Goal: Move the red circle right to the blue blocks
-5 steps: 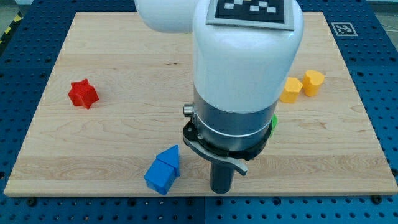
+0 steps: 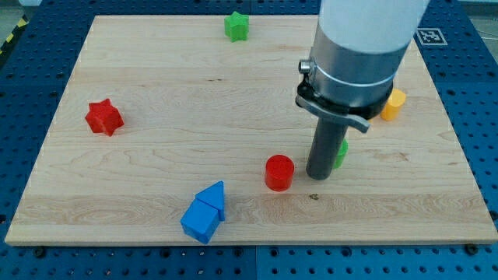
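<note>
The red circle [image 2: 279, 172] stands on the wooden board, right of centre and low in the view. Two blue blocks [image 2: 205, 214] sit touching each other near the view's bottom edge, to the lower left of the red circle. My tip [image 2: 320, 176] rests on the board just to the right of the red circle, with a small gap between them. The rod and arm rise toward the view's top right.
A red star [image 2: 103, 117] lies at the view's left. A green star [image 2: 236, 26] sits near the top edge. A green block [image 2: 341, 152] peeks out behind the rod. A yellow block [image 2: 393, 103] shows at the right, partly hidden by the arm.
The arm has moved up and to the right in the view. The red circle and the green star, hidden before, now show. The blue blocks have not moved.
</note>
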Robot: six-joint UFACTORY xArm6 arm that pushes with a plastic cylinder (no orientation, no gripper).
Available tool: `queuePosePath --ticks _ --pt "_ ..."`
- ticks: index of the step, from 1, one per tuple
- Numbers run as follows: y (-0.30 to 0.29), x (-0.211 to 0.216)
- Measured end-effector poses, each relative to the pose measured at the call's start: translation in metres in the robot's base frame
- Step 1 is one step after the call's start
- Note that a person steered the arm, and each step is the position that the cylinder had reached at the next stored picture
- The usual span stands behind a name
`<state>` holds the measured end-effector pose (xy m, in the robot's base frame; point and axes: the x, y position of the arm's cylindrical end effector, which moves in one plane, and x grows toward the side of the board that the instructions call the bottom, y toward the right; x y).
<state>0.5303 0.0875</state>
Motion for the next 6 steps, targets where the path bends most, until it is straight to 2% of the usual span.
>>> queuePosePath --ticks 2,3,5,6 --pt "-0.052 -0.016" --pt "-0.066 -0.008" --pt "-0.066 0.040" --pt "-0.066 0.040"
